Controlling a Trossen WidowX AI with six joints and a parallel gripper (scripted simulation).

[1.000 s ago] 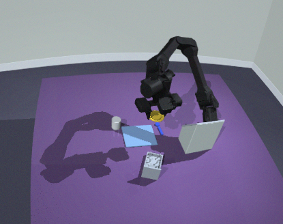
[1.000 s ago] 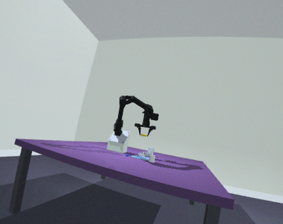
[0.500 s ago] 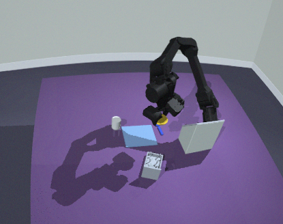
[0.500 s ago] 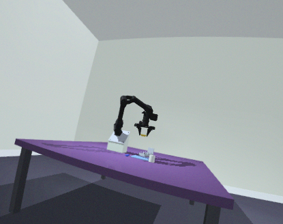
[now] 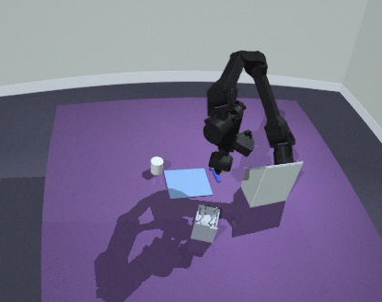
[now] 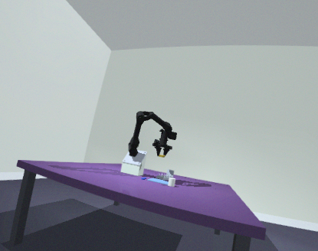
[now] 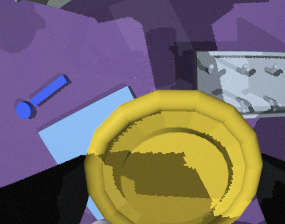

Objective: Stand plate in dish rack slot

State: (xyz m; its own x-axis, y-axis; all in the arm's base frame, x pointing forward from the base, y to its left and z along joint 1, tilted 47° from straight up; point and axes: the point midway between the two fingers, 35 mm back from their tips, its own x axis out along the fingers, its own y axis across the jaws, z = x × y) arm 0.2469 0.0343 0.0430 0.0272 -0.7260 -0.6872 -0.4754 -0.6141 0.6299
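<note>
The yellow plate (image 6: pixel 162 156) (image 7: pixel 179 145) is a round dish with a raised rim. My gripper (image 6: pixel 162 154) (image 7: pixel 173 166) is shut on it, with the black fingers at opposite sides of its rim. The plate is held high above the table and looks about level in the exterior view. In the top view the arm hides nearly all of it. The grey dish rack (image 5: pixel 206 225) (image 7: pixel 243 80) stands on the table with rows of short pegs inside. In the wrist view it is at the upper right, apart from the plate.
A flat light-blue square (image 5: pixel 188 183) (image 6: pixel 157 181) (image 7: pixel 88 125) lies beside the rack. A white cylinder (image 5: pixel 156 166) (image 6: pixel 172 182) stands at its far side. A blue stick-like object (image 5: pixel 215 176) (image 7: pixel 49 91) lies near it. The pale block (image 5: pixel 275 186) (image 6: pixel 132 164) is at the arm's base.
</note>
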